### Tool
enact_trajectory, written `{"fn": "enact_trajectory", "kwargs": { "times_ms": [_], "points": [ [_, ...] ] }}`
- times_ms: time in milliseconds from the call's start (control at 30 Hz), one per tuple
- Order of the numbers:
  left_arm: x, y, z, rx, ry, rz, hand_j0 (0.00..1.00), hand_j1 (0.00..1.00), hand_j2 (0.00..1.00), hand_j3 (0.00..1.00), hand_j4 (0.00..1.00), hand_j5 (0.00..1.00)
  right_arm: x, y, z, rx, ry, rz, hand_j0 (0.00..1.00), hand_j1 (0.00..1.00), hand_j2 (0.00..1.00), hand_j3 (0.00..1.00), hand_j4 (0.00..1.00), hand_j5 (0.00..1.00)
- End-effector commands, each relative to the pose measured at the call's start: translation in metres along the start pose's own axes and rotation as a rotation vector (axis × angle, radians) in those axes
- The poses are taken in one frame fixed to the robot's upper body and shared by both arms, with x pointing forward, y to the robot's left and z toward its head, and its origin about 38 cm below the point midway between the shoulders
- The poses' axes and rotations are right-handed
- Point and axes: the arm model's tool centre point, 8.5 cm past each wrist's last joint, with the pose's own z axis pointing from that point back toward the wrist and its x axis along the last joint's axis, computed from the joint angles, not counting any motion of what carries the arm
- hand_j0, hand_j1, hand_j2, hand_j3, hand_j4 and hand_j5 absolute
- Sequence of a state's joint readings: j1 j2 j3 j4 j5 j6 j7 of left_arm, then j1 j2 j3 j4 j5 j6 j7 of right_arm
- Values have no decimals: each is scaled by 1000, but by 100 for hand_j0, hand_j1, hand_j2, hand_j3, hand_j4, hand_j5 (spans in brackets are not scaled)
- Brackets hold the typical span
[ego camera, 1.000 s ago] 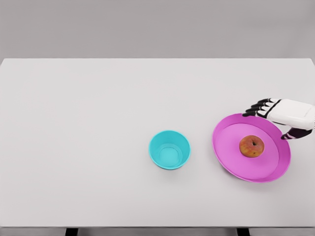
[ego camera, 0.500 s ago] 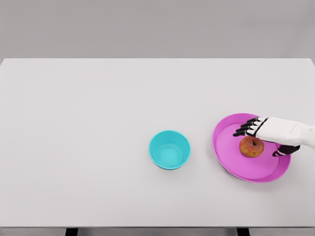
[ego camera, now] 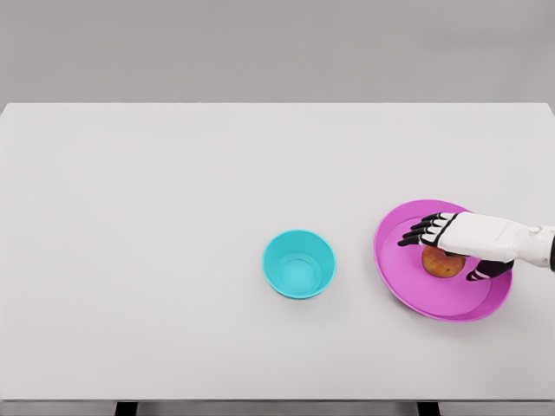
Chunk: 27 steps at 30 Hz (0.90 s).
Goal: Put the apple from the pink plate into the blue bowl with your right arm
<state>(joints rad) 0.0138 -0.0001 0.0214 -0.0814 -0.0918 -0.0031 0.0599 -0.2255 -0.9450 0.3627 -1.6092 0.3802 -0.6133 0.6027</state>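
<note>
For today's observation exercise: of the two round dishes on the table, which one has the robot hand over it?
The pink plate at the right, holding the apple; the robot hand is above it. The blue bowl stands apart, empty.

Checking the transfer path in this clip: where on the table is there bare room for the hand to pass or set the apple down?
Bare table lies left of the blue bowl, behind it, and in the strip between bowl and pink plate. The crowded spot is the plate, where the right hand spreads over the apple.
</note>
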Motion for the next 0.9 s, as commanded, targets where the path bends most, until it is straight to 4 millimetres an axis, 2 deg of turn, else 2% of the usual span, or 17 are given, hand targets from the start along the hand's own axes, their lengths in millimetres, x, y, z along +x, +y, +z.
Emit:
{"fn": "enact_trajectory", "kwargs": {
  "times_ms": [0, 67, 100, 167, 233, 367, 567, 867],
  "points": [
    [0, 0, 0, 0, 0, 0, 100, 100, 100, 100, 100, 100, 0, -1, 0, -3, -1, -3, 98, 98, 98, 98, 98, 98],
    [0, 0, 0, 0, 0, 0, 100, 100, 100, 100, 100, 100, 0, 0, 0, -2, -2, -4, 95, 95, 95, 95, 95, 95],
    [0, 0, 0, 0, -1, 0, 100, 100, 100, 100, 100, 100, 0, 0, 0, -2, -2, -4, 90, 90, 90, 90, 90, 90],
    [0, 0, 0, 0, 0, 1, 100, 100, 100, 100, 100, 100, 1, 2, -2, 5, -6, -7, 75, 75, 75, 75, 75, 75],
    [0, 0, 0, 0, 0, 1, 100, 100, 100, 100, 100, 100, 1, 3, -2, 7, -7, -8, 64, 64, 64, 64, 64, 64],
    [0, 0, 0, 0, 0, 0, 100, 100, 100, 100, 100, 100, 1, 3, -2, 7, -7, -8, 55, 55, 55, 55, 55, 55],
    [0, 0, 0, 0, 0, 0, 100, 100, 100, 100, 100, 100, 1, 1, -1, 4, -6, -3, 49, 49, 49, 49, 49, 49],
    [0, 0, 0, 0, 0, 0, 100, 100, 100, 100, 100, 100, -2, -25, 3, -43, 5, 42, 50, 50, 50, 50, 50, 50]
  ]
}}
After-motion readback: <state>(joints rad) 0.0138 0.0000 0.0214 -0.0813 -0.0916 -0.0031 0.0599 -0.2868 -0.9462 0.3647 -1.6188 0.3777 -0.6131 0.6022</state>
